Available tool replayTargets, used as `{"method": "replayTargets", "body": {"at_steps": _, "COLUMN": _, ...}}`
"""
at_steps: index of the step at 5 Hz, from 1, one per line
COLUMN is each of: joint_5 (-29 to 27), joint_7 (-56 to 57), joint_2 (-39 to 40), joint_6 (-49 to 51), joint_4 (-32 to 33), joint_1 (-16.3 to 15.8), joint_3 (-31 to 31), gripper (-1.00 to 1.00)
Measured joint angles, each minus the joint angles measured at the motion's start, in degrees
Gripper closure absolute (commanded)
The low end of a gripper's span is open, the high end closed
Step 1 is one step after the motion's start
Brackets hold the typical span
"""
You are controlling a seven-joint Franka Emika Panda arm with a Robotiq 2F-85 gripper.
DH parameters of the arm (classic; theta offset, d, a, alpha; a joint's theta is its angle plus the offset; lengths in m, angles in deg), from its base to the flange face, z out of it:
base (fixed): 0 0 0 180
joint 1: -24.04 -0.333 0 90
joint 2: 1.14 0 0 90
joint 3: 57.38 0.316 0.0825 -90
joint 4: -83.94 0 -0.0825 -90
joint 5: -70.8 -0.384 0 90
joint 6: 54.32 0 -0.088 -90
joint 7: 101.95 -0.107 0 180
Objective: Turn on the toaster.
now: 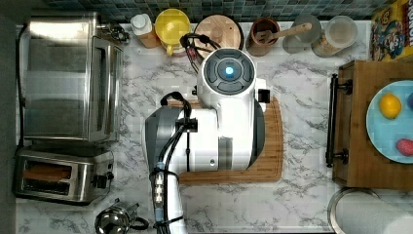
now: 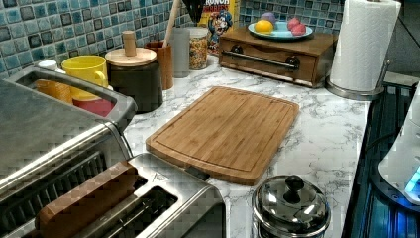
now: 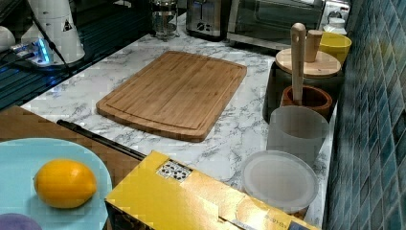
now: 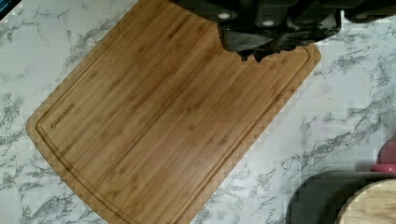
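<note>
The toaster [image 1: 58,175] is a small brushed-steel box at the top view's lower left, with a black lever knob [image 1: 102,181] on the end facing the counter's middle. A brown slice sits in one of its slots [image 2: 84,203]. The toaster [image 3: 206,19] also stands at the far end of the counter in the right view. My arm [image 1: 219,122] hangs over the bamboo cutting board [image 1: 272,146], well to the right of the toaster in the top view. In the wrist view my gripper [image 4: 261,51] is a dark mass above the board [image 4: 163,121], far from the lever.
A large steel toaster oven [image 1: 68,78] stands right behind the toaster. A lidded metal pot [image 1: 114,220] sits near the lever end. Jars, a yellow cup [image 1: 171,24] and a cereal box [image 1: 389,29] line the tiled wall. A wooden drawer box [image 1: 360,122] carries a fruit plate.
</note>
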Motion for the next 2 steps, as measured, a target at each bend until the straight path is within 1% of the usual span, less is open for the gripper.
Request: {"method": "replayTargets", "body": {"at_steps": 2, "joint_5": -0.3, "joint_7": -0.13, "joint_2": 0.68, "joint_6": -0.73, "joint_4": 0.22, "joint_1": -0.04, "joint_3": 0.11, "gripper": 1.0}}
